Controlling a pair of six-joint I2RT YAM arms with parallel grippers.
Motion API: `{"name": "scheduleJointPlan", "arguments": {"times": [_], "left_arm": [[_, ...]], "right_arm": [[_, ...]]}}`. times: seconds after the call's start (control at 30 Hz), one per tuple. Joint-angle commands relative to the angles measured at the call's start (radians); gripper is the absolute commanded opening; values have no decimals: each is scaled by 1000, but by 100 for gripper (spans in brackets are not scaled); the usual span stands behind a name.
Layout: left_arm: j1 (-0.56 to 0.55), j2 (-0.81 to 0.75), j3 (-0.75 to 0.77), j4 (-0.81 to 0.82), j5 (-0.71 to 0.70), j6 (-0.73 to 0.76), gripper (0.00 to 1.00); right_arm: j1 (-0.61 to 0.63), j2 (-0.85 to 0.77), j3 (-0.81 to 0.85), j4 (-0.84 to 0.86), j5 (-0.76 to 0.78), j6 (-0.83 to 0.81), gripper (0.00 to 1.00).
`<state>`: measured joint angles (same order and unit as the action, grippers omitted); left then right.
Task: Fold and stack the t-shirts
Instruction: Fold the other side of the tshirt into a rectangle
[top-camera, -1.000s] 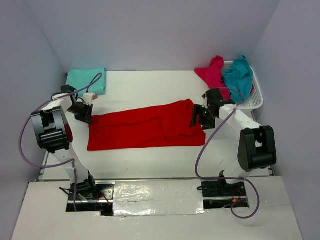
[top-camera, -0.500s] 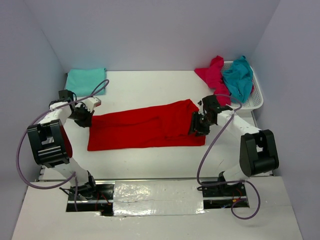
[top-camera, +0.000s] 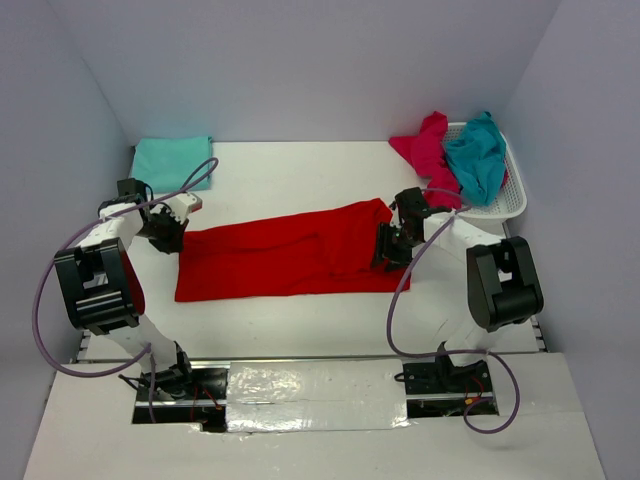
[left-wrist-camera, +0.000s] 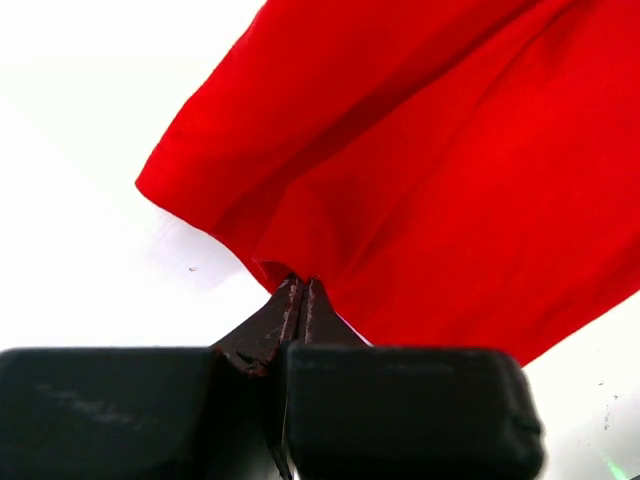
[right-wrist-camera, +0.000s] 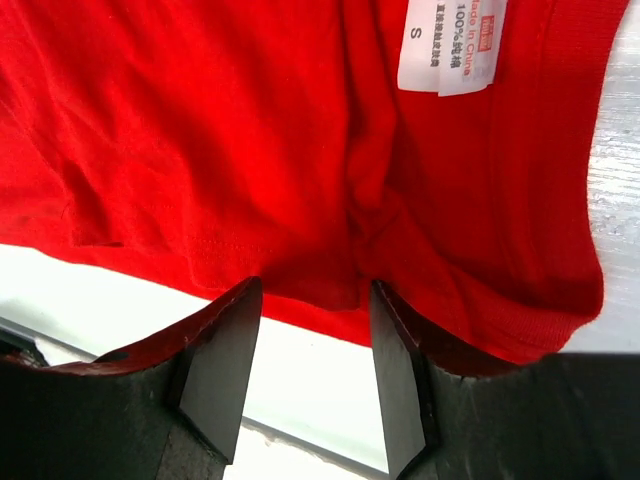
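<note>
A bright red t-shirt (top-camera: 290, 255) lies stretched out as a long band across the middle of the table. My left gripper (top-camera: 170, 234) is at its left end; in the left wrist view its jaws (left-wrist-camera: 300, 284) are shut, pinching a puckered bit of the red t-shirt's (left-wrist-camera: 440, 170) edge. My right gripper (top-camera: 391, 250) is at the right end and stands open (right-wrist-camera: 314, 292), its fingers (right-wrist-camera: 215, 350) straddling a ridge of the red t-shirt's (right-wrist-camera: 230, 130) hem. A folded teal t-shirt (top-camera: 172, 160) lies at the back left.
A white mesh basket (top-camera: 510, 200) at the back right holds a crumpled magenta t-shirt (top-camera: 428, 150) and a teal t-shirt (top-camera: 478, 155). A white size label (right-wrist-camera: 452, 45) shows on the red cloth. Grey walls close in the table on three sides.
My right gripper has slid left onto the red shirt's right edge, and its jaws have narrowed. My left gripper rose slightly at the shirt's left corner early on, then held still.
</note>
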<state>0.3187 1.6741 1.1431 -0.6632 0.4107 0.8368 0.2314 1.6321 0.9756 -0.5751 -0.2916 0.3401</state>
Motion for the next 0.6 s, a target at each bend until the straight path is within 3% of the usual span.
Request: {"name": "scheduleJointPlan", "arguments": {"times": [0.0, 0.17, 0.27, 0.3, 0.4, 0.57], "left_arm": [[2, -1, 15, 1, 42, 16, 0], [3, 1, 18, -6, 37, 19, 0], [3, -4, 14, 0, 37, 19, 0], [2, -5, 14, 2, 37, 18, 0], [2, -4, 24, 19, 34, -2, 0], [3, 12, 72, 115, 17, -96, 0]], "right_arm": [[5, 15, 46, 29, 17, 13, 55], [3, 14, 29, 59, -7, 39, 57], [6, 18, 23, 77, -30, 43, 42], [6, 21, 26, 77, -32, 45, 27], [3, 22, 43, 63, -14, 45, 2], [2, 26, 161, -26, 35, 11, 0]]}}
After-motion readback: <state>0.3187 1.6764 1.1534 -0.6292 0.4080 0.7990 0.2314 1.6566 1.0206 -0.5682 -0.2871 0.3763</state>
